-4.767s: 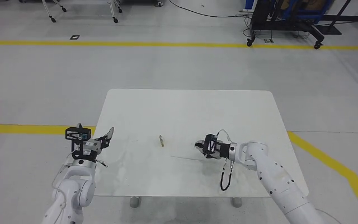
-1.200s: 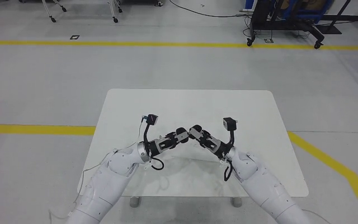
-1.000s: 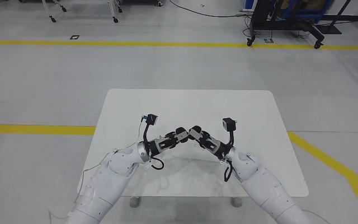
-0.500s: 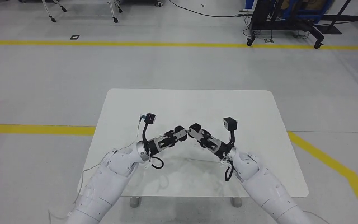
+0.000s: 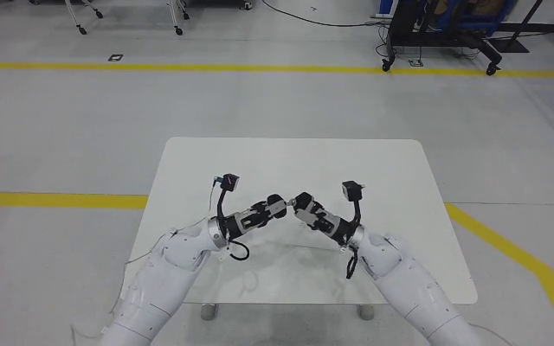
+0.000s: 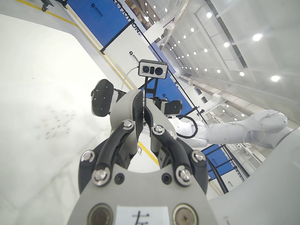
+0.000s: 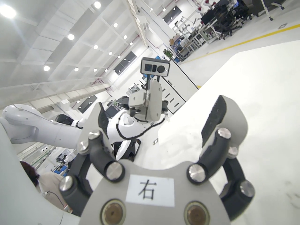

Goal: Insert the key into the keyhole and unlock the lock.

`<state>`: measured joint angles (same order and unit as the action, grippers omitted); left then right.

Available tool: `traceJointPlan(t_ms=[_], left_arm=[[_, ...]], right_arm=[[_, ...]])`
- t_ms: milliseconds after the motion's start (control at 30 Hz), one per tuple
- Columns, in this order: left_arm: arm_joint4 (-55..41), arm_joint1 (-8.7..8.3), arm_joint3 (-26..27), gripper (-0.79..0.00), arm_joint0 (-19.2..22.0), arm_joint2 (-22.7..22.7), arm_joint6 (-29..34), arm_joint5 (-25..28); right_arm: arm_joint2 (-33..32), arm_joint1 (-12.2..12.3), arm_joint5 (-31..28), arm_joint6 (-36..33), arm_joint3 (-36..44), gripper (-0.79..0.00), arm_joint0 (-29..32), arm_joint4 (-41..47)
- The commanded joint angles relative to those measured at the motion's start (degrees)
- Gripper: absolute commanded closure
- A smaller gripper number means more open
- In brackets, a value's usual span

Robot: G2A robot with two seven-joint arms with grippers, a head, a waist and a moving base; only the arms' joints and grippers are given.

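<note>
While both arms meet over mid-table, progress: I judge no insertion made yet.
Left gripper [image 6: 142, 105]: fingers pressed together; a small thin metal piece is nipped between them.
Right gripper [image 5: 300, 203]: fingers spread wide, holding nothing, facing the left gripper at close quarters.
Key: it is no longer on the table [image 5: 363, 164] but in the left grip.
Lock: likewise not made out from my station.
Remaining: by my reckoning all of it, meaning key to lock, seat, turn.
</note>
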<state>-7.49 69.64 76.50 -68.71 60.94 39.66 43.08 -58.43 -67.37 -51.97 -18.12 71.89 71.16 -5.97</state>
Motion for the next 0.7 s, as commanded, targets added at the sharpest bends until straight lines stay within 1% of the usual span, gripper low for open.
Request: traceJointPlan(t_ms=[0, 67, 200, 233, 300, 333, 500, 567, 667], left_arm=[[-0.41, -0.2, 0.1, 0.0, -0.04, 0.42, 0.9, 1.32], [-0.55, -0.46, 0.19, 0.0, -0.07, 0.83, 2.32, 2.26], [3.33, -1.03, 0.88, 0.0, 0.01, 0.95, 5.67, 4.65], [3.82, -1.08, 1.24, 0.0, -0.19, 0.7, 6.03, 5.45], [4.6, -1.19, 1.79, 0.0, -0.48, 0.29, 6.49, 6.51], [4.52, -1.21, 2.04, 0.0, -0.62, 0.06, 6.42, 6.77], [5.15, -1.42, 2.54, 0.0, -0.65, -0.67, 6.74, 7.06], [5.66, -1.51, 2.54, 0.0, -0.59, -0.87, 6.82, 6.92], [6.93, -1.65, 2.28, 0.0, -0.26, -1.35, 7.35, 6.42]], right_arm=[[-1.37, 0.84, -1.27, -6.39, -0.24, -0.785, -1.15, -0.76], [-2.99, 1.83, -2.31, -11.91, 0.52, -0.785, -1.85, -1.36], [-5.72, 3.7, -3.65, -20.89, 3.66, -0.785, -1.32, 1.87], [-6.42, 4.11, -3.07, -22.53, 4.39, -0.708, -1.13, 2.33], [-7.18, 4.71, -2.3, -24.95, 6.25, -0.474, -0.43, 3.27], [-7.27, 4.95, -2.09, -26.11, 7.13, -0.413, -0.06, 3.63], [-7.02, 5.7, -1.1, -29.61, 9.64, -0.302, 1.04, 4.71], [-6.77, 5.87, -1.03, -30.18, 10.02, -0.292, 1.21, 5.21], [-6.35, 6.08, -1.11, -30.84, 10.4, -0.237, 1.26, 5.98]])
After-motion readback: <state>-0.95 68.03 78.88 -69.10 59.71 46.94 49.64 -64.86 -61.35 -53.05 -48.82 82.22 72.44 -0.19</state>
